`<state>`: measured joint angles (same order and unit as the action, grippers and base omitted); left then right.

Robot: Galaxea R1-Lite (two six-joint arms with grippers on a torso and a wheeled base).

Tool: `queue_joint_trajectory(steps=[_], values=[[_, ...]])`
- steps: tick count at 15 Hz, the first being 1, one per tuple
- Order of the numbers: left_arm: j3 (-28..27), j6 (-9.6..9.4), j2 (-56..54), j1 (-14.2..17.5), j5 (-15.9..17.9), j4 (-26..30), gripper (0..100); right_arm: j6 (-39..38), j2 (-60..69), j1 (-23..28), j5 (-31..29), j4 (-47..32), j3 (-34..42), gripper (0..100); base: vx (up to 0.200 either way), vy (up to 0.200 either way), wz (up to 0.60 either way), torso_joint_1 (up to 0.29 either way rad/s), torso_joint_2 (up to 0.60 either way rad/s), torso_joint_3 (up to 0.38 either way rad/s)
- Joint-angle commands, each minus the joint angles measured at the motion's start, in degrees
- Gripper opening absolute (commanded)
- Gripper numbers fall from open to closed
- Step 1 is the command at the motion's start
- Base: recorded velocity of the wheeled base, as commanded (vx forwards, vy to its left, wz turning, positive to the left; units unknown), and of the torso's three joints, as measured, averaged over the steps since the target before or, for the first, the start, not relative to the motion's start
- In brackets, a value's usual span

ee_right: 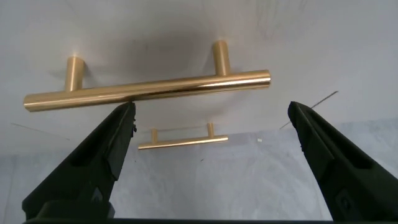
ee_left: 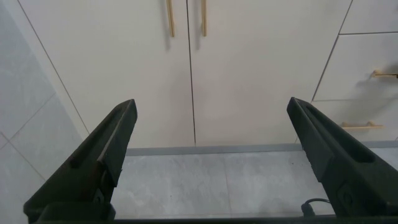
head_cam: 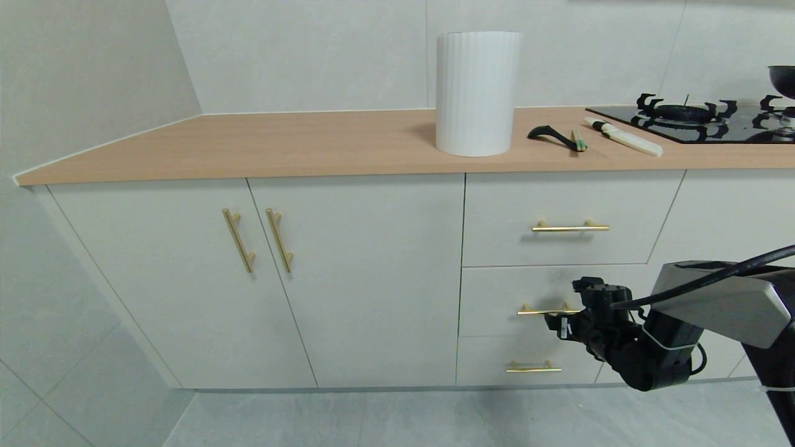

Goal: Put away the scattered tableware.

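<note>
Tableware lies on the wooden surface (head_cam: 279, 146) between the white ribbed holder (head_cam: 477, 93) and the hob (head_cam: 702, 121): one black spoon (head_cam: 549, 135), one pair of green chopsticks (head_cam: 579, 141) and one white-bladed knife (head_cam: 623, 136). The right gripper (ee_right: 210, 113) hovers just beside the middle drawer handle (ee_right: 146, 90) with its jaws wide and empty, so it should centre on the bar, close squarely and pull straight out. The left gripper (ee_left: 211, 109), its jaws equally wide and empty, faces the two cabinet doors (ee_left: 249, 68) beside three drawers (head_cam: 571, 211).
</note>
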<state>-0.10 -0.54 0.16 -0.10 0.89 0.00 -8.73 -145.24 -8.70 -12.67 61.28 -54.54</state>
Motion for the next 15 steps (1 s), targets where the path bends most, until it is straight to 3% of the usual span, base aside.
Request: queue_joint_trajectory(steps=[1, 6, 10, 15], values=[[0.0, 0.01, 0.0, 0.0, 0.0, 0.0, 100, -0.1, 0.2, -0.1, 0.0, 0.2, 0.4, 100, 0.000, 0.000, 0.00, 0.000, 0.00, 0.000], [0.0, 0.01, 0.0, 0.0, 0.0, 0.0, 100, -1.4, 5.0, 0.0, 1.1, 0.3, 3.0, 100, 0.000, 0.000, 0.00, 0.000, 0.00, 0.000], [0.0, 0.01, 0.0, 0.0, 0.0, 0.0, 100, -3.2, 1.7, -0.1, 1.3, 0.3, -2.9, 100, 0.000, 0.000, 0.00, 0.000, 0.00, 0.000], [0.0, 0.01, 0.0, 0.0, 0.0, 0.0, 100, -3.0, -1.6, -1.1, 1.4, -0.3, -4.9, 100, 0.000, 0.000, 0.00, 0.000, 0.00, 0.000]])
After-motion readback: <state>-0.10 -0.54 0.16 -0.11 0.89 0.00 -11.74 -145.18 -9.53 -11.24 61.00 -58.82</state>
